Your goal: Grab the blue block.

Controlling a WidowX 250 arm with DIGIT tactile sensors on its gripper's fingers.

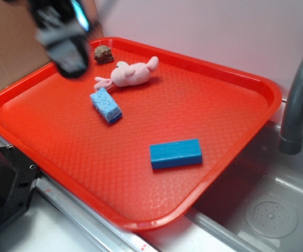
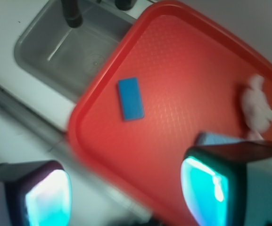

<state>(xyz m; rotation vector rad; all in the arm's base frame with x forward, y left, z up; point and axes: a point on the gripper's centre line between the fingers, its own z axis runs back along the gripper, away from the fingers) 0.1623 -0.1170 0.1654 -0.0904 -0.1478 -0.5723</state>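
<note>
fingers [image 2: 48, 195] loom in the wrist view, spread wide and holding nothing.
the step in hand looks like the approach: the gripper [image 1: 67, 39] hangs blurred above the tray's [image 1: 235, 73] far left corner, well apart from the blue block [image 1: 175, 153], which lies flat on the tray toward the near right edge, beside the sink [image 1: 277, 210]. the sponge [image 1: 105, 105], a pink toy [image 1: 133, 73] and a small brown lump [image 1: 103, 53] lie closer to the gripper. next it should cross to the block, line the fingers across its narrow sides, come down, and close.
</note>
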